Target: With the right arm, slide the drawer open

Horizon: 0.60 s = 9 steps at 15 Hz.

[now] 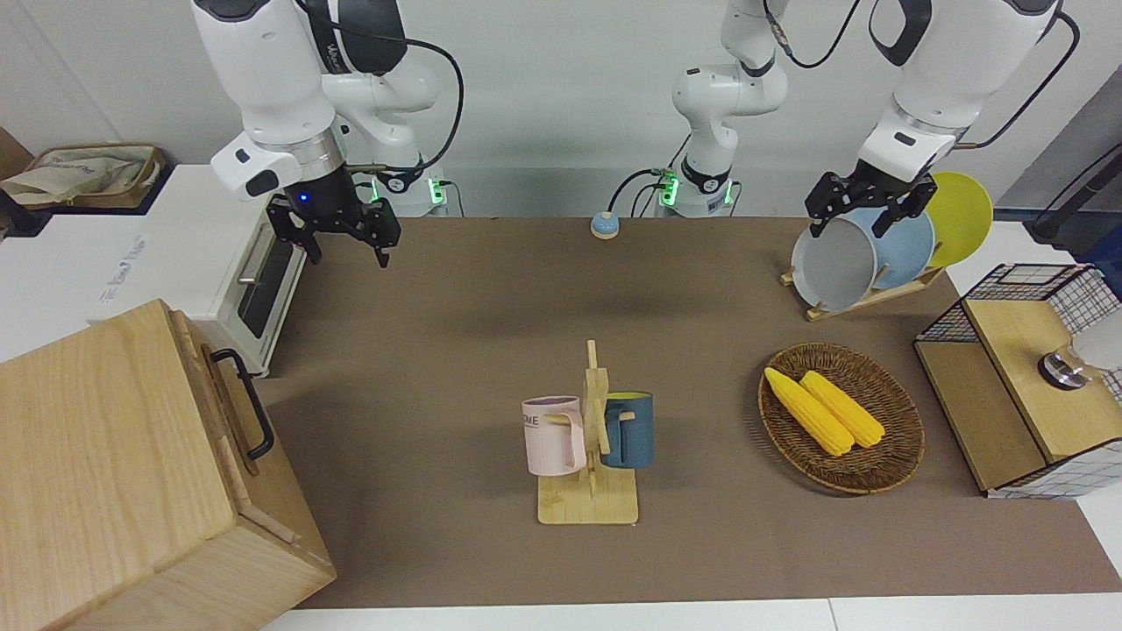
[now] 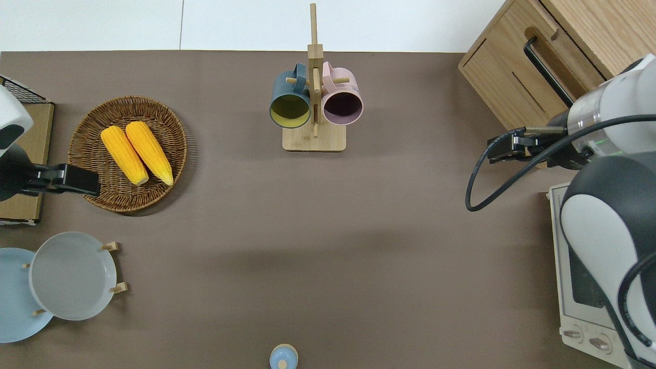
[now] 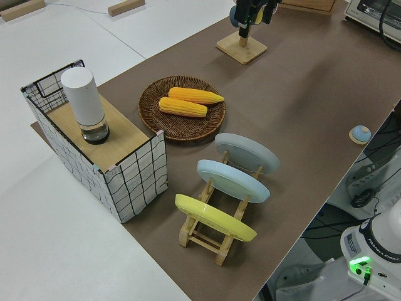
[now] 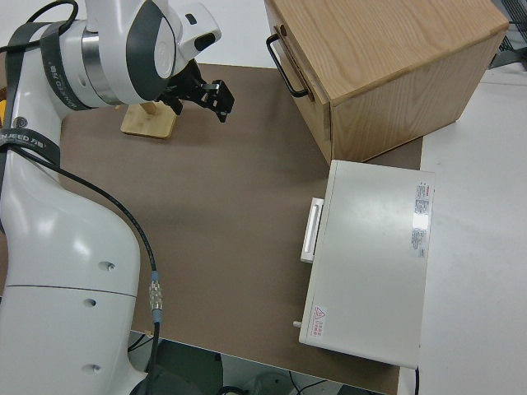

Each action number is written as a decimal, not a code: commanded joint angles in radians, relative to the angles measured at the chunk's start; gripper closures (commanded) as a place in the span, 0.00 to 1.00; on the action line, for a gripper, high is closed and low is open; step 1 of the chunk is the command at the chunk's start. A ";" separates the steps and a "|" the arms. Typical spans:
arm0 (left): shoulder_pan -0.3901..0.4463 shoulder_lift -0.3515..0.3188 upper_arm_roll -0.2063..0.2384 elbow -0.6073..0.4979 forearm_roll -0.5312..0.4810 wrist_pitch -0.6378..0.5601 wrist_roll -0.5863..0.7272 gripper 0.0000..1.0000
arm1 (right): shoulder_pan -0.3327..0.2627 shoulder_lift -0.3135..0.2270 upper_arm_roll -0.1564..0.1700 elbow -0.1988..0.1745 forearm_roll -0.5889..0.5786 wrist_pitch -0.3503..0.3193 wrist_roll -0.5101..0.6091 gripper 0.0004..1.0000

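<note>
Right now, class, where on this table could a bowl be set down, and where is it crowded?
The bare brown mat between the wooden mug rack and the small blue round button is free. It is crowded at the left arm's end, around the woven basket of corn and the plate rack.

Two white jointed robot arms with grey joint bands, black cables, black grippers, green base lights.
</note>
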 commanded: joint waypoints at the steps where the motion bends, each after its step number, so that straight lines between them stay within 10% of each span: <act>1: 0.005 0.011 -0.007 0.024 0.017 -0.020 0.010 0.01 | 0.002 -0.007 0.004 0.005 -0.008 -0.017 0.003 0.01; 9: 0.005 0.011 -0.007 0.024 0.017 -0.020 0.010 0.01 | -0.008 -0.010 0.000 0.013 0.001 -0.019 -0.003 0.01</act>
